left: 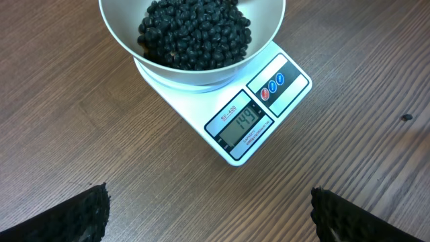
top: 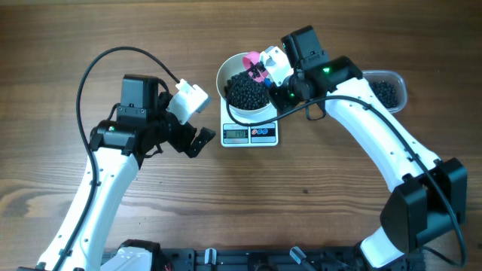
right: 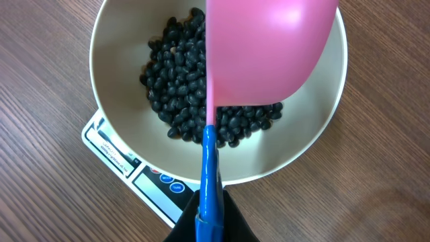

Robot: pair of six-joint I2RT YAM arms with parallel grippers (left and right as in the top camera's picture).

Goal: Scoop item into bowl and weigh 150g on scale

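The white bowl (top: 248,88) stands on the white scale (top: 250,134) and holds a heap of black beans (top: 248,92). In the left wrist view the scale's display (left: 242,127) reads 149 below the bowl (left: 191,40). My right gripper (right: 209,218) is shut on the blue handle (right: 209,176) of a pink scoop (right: 265,47), which is tipped on its side over the beans (right: 180,84) in the bowl (right: 114,81). My left gripper (left: 208,214) is open over bare wood, to the left of the scale, holding nothing.
A clear plastic container (top: 386,90) with more black beans sits at the right, behind the right arm. One stray bean (left: 406,117) lies on the wooden table right of the scale. Both arm bases stand at the near edge.
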